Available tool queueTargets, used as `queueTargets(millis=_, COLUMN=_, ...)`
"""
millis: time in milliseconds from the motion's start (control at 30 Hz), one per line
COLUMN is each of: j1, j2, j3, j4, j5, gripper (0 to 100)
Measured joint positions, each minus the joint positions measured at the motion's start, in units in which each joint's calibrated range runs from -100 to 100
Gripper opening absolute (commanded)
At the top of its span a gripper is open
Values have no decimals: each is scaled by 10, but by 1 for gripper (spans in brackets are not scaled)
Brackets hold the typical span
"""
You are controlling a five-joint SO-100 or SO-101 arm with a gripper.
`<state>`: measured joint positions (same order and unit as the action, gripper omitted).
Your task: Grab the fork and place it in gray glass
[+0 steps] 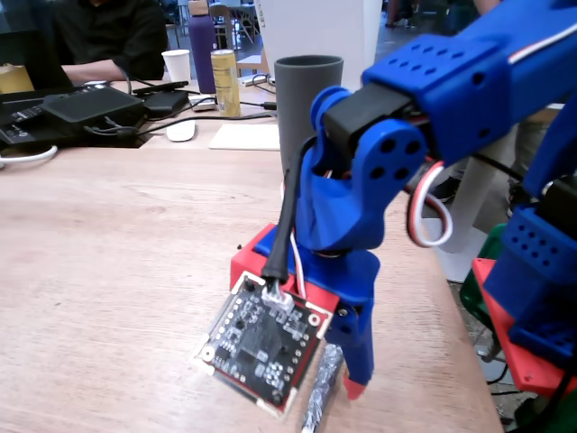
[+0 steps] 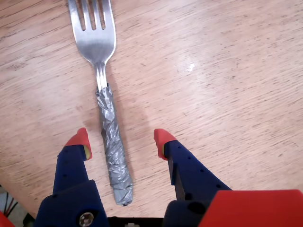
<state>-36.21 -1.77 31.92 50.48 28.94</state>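
Observation:
The fork [image 2: 110, 127] lies flat on the wooden table, tines toward the top of the wrist view, its handle wrapped in crinkled gray-silver tape. My gripper [image 2: 122, 138] is open, its blue fingers with red tips [image 2: 164, 137] straddling the handle, which lies closer to the left finger. In the fixed view only the handle's end [image 1: 322, 390] shows beside the lowered gripper [image 1: 347, 379]. The gray glass [image 1: 302, 113] stands upright behind the arm, partly covered by it.
A gold can [image 1: 225, 82], white paper cup [image 1: 178, 65], purple bottle [image 1: 202, 41], white mouse [image 1: 181, 131] and black devices [image 1: 86, 108] sit at the far side, by a seated person. The table's right edge [image 1: 460, 325] runs close to the arm.

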Motion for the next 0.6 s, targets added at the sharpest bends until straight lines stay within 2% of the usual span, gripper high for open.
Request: queueTargets(millis=600, j1=-17, j2=64, j3=-11, j4=1, j5=0, gripper=30)
